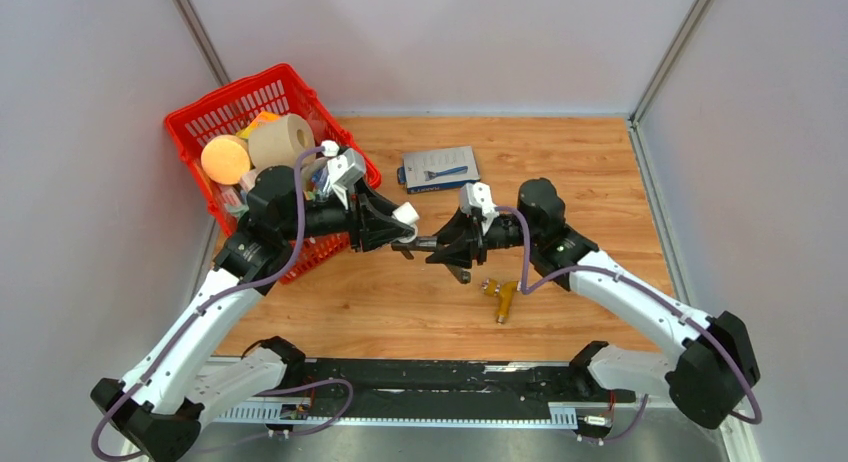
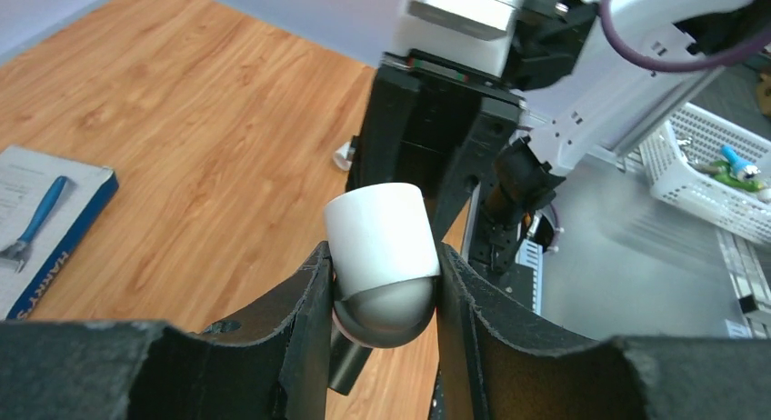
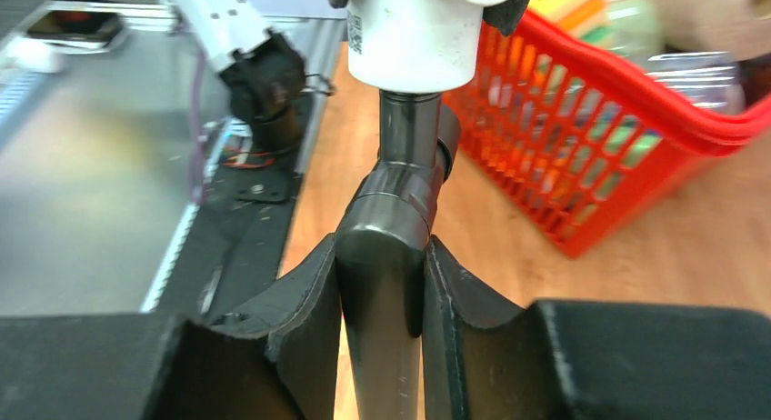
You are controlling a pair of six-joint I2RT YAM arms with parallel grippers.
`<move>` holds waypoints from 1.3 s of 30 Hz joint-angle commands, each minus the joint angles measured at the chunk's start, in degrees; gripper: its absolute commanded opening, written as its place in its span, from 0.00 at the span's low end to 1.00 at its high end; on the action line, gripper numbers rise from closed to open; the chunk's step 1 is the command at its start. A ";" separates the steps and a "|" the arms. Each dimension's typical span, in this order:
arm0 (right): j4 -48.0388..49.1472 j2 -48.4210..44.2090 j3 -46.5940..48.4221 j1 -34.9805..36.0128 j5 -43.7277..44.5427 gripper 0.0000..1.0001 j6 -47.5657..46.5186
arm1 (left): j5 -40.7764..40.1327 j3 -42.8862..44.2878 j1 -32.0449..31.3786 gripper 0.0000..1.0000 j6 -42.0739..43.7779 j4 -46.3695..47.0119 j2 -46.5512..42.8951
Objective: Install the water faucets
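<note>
The right end effector (image 3: 382, 256) is closed on the water faucet (image 3: 403, 156). Both fingers press flat against the sides of the dark grey tube, which runs straight out between them, clear of the counter (image 1: 600, 182). The far end of the tube enters a white fitting (image 2: 380, 231). The left end effector (image 2: 382, 261) is clamped on that fitting, with one finger against each side.

In the overhead view, the two end effectors face each other tip to tip above the middle of the counter. The faucet bridges the short gap between them.

A brass fitting (image 1: 500, 297) lies on the counter near the right end effector, on the side nearer the arm bases. A blue box (image 1: 440, 169) lies farther back. A red basket (image 1: 225, 112) stands at the rear left corner.
</note>
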 commanded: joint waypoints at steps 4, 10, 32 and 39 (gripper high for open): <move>-1.43 12.10 10.81 -5.89 -11.39 0.06 7.72 | 23.47 -2.15 -1.80 0.00 -2.95 5.55 -1.31; -6.54 13.35 13.29 -5.98 4.58 0.32 6.85 | 14.19 -2.16 -1.72 0.00 -4.87 5.46 -1.66; 19.64 -11.36 -9.73 26.88 69.29 0.65 -11.69 | -33.39 -3.56 -1.80 0.00 -24.92 2.65 -3.51; 21.50 -8.02 -11.06 29.62 67.46 0.70 -8.72 | -32.96 -4.00 -1.80 0.00 -24.48 3.44 -4.74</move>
